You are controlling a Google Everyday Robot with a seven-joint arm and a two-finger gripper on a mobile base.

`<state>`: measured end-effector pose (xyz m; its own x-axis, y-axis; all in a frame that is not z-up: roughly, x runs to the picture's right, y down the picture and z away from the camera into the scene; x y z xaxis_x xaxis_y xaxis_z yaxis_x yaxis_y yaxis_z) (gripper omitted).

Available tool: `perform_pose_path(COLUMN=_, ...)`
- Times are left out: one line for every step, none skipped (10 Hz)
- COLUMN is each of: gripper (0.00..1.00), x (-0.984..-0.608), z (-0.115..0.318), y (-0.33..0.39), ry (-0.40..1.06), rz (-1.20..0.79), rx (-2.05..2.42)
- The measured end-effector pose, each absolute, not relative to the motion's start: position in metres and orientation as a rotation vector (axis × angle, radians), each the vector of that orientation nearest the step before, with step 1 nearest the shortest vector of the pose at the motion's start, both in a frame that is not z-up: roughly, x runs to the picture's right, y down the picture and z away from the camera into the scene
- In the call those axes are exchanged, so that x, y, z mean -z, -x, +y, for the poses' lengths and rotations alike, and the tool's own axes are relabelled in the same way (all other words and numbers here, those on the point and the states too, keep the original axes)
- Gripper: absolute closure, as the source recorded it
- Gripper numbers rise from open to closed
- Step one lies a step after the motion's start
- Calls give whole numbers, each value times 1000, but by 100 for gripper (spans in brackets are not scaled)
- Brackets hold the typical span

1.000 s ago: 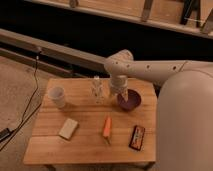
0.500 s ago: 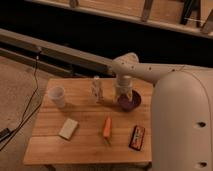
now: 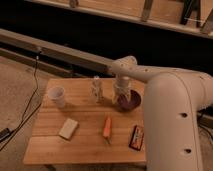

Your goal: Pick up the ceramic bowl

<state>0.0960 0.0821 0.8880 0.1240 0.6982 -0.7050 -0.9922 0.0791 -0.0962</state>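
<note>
The ceramic bowl (image 3: pixel 129 102) is small, round and dark purple-maroon, and sits on the wooden table (image 3: pixel 85 142) near its far right corner. My gripper (image 3: pixel 122 94) hangs from the white arm directly over the bowl's left rim, reaching down to it. The arm's large white body fills the right side of the view and hides the table's right edge.
A white cup (image 3: pixel 57 96) stands at the far left. A small clear bottle (image 3: pixel 96 90) stands just left of the gripper. A pale sponge (image 3: pixel 68 128), an orange carrot (image 3: pixel 107 127) and a dark snack bar (image 3: pixel 136 137) lie nearer the front. A cable (image 3: pixel 27 107) runs along the floor at left.
The arm has swung further over the table and the gripper has come down onto the bowl's left rim. The bowl and the other things have not moved.
</note>
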Motion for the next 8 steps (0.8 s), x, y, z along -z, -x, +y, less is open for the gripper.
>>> perform_pose_path(gripper=35, x=-892, z=83, y=-94, ry=660, rz=561, rx=-1360)
perform_pose_path(gripper=35, x=-899, z=86, y=-92, ry=666, rz=564, rx=-1349)
perform_pose_path(gripper=35, x=-903, z=88, y=-92, ry=669, rz=570, rx=-1342)
perform_pose_path(gripper=35, x=-907, z=90, y=-92, ry=671, rz=577, rx=-1336)
perform_pose_path(gripper=41, x=-910, z=91, y=-92, ry=671, rz=582, rx=-1333)
perform_pose_path(gripper=49, x=-911, z=90, y=-92, ry=670, rz=583, rx=-1334)
perform_pose_path(gripper=62, x=-912, z=89, y=-92, ry=670, rz=584, rx=-1336)
perform_pose_path(gripper=72, x=-913, z=89, y=-91, ry=671, rz=584, rx=-1338)
